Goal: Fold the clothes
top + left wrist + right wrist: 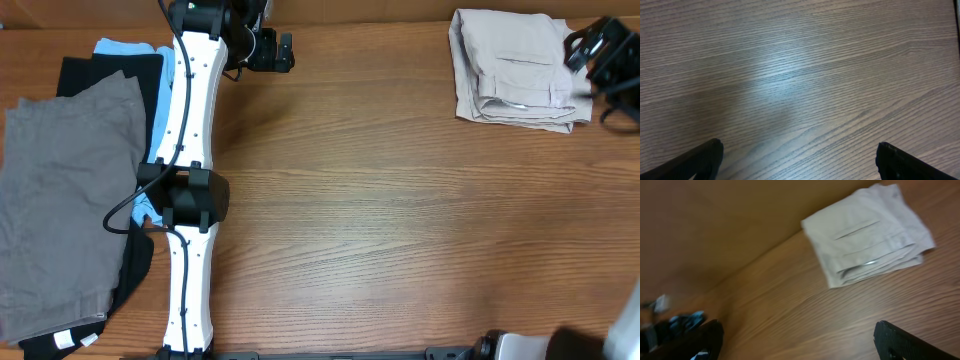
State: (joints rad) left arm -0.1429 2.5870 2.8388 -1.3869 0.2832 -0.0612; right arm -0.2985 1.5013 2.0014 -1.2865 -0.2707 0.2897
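The pale beige shorts lie folded into a compact rectangle at the far right of the table. They also show in the right wrist view, some way beyond the fingers. My right gripper is just right of the folded shorts; its jaws are wide open and empty. My left gripper is at the far left-centre of the table, over bare wood, far from the shorts. Its jaws are wide open and empty.
A pile of other clothes lies at the left edge: darker grey shorts on top, a black garment under them, and a light blue garment at the back. The left arm stretches along beside the pile.
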